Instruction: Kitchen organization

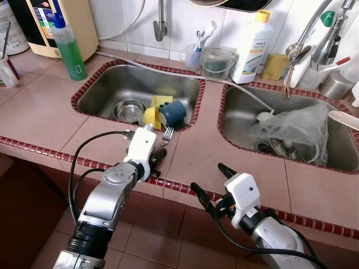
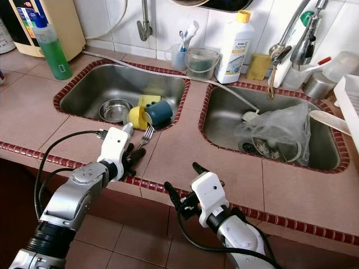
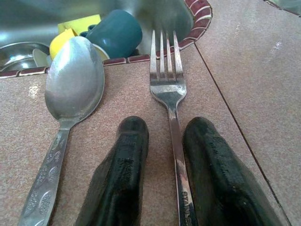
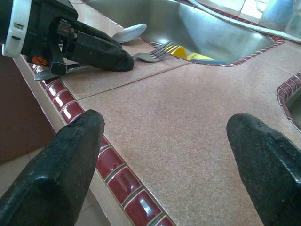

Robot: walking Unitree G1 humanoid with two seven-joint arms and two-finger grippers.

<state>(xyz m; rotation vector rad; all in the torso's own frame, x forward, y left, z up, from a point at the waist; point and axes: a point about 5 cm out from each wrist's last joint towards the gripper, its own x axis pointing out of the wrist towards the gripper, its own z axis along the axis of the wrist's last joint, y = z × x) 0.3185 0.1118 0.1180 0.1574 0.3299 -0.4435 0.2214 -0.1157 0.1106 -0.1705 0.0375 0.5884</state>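
Low in the centre-left of the head views, the left gripper (image 3: 162,169) rests on the pinkish tiled counter (image 1: 224,162) with its two black fingers set narrowly apart on either side of the fork (image 3: 168,89) handle, flanking it without clearly pinching it. The fork lies flat with its tines toward the left sink (image 1: 112,89), and a spoon (image 3: 70,94) lies just beside it. Lower centre-right, the right gripper (image 4: 164,155) hovers at the counter's red-tiled edge with fingers spread wide, holding nothing.

A pinkish tiled counter (image 1: 224,162) with dark red edging carries a spoon (image 3: 73,84) beside a fork (image 3: 165,80).
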